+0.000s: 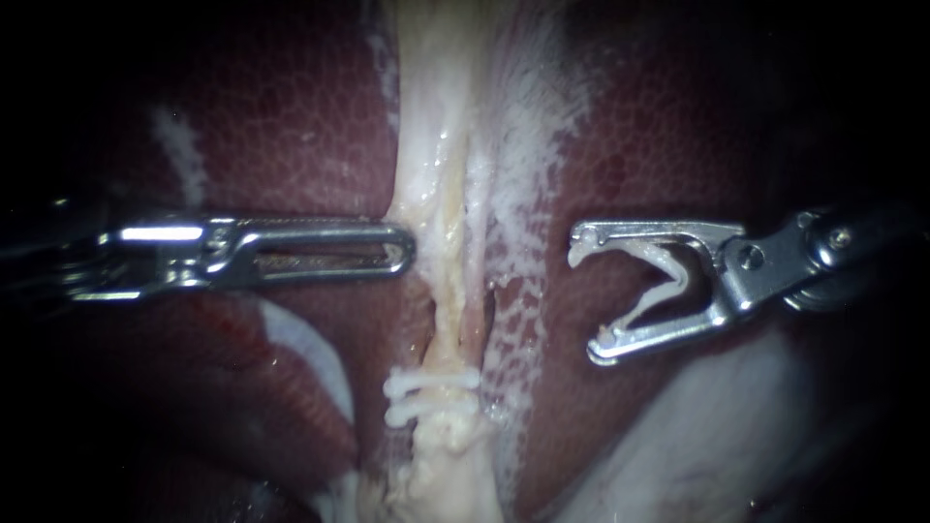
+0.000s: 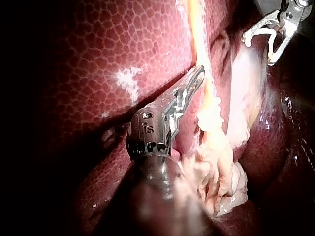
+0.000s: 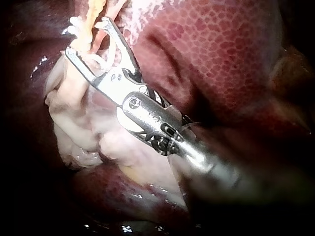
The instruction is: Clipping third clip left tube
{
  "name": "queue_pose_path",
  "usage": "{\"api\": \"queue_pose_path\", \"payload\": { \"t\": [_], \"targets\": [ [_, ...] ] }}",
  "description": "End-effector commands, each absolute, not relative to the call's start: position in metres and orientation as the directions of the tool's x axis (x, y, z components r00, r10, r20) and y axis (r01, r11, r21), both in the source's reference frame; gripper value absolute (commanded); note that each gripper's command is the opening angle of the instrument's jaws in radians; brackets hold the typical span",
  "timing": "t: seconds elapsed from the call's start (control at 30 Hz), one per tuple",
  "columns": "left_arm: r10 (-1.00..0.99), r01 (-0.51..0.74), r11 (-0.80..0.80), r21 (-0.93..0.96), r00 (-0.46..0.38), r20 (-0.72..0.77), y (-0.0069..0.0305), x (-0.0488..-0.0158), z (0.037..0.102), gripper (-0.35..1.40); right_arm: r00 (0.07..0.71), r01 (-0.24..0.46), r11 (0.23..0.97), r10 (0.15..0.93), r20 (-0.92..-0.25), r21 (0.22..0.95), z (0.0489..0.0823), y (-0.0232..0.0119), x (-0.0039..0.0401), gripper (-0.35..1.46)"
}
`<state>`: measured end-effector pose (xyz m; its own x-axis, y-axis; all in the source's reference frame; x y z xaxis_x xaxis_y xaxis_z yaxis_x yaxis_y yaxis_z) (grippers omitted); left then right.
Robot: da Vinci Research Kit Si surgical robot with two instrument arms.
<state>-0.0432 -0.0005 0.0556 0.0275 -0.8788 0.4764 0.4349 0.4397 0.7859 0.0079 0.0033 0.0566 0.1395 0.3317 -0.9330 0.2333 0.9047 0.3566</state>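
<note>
Nearest the endoscope are the two instruments, one entering from each side above the liver (image 1: 291, 145). Left instrument (image 1: 405, 250): jaws lie together, level across the liver's left half, with the tip touching the left edge of the tube (image 1: 431, 165). Right instrument (image 1: 588, 296): jaws stand wide apart and hold a white clip (image 1: 678, 276) seated between them, one limb against each jaw, with the mouth facing the tube. These jaws are near the tube's right side but apart from it, with mottled liver surface showing in the gap. The tube is a pale strand running down the middle of the liver from its upper edge to its lower edge. It cannot be told from the endoscope view whether this is the left tube. Two clips (image 1: 431, 383) sit across the tube, one just below the other, nearer the liver's lower edge than either instrument's tip. In the left wrist view, the left instrument (image 2: 197, 73) rests its tip against the tube (image 2: 199, 39), ragged pale tissue (image 2: 216, 162) lies beside its jaws, and the right instrument (image 2: 257, 49) stands beyond, well apart. In the right wrist view, the right instrument (image 3: 86, 37) overlaps the tube (image 3: 94, 9); whether the strand lies between the jaws cannot be told there.
</note>
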Motion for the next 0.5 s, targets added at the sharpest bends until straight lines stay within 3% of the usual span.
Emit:
{"api": "queue_pose_path", "payload": {
  "t": [0.03,0.5],
  "targets": [
    [-0.879,0.436,0.439,0.786,0.028,0.475,-0.0005,-0.0431,0.0556,-0.35,0.140,0.234,0.905,0.331,-0.933,0.356,0.0566,0.0033,0.0079,0.60],
    [-0.887,0.426,0.426,0.798,0.023,0.461,0.0009,-0.0410,0.0518,-0.35,0.147,0.219,0.907,0.334,-0.931,0.360,0.0596,0.0015,0.0101,0.60]
  ]
}}
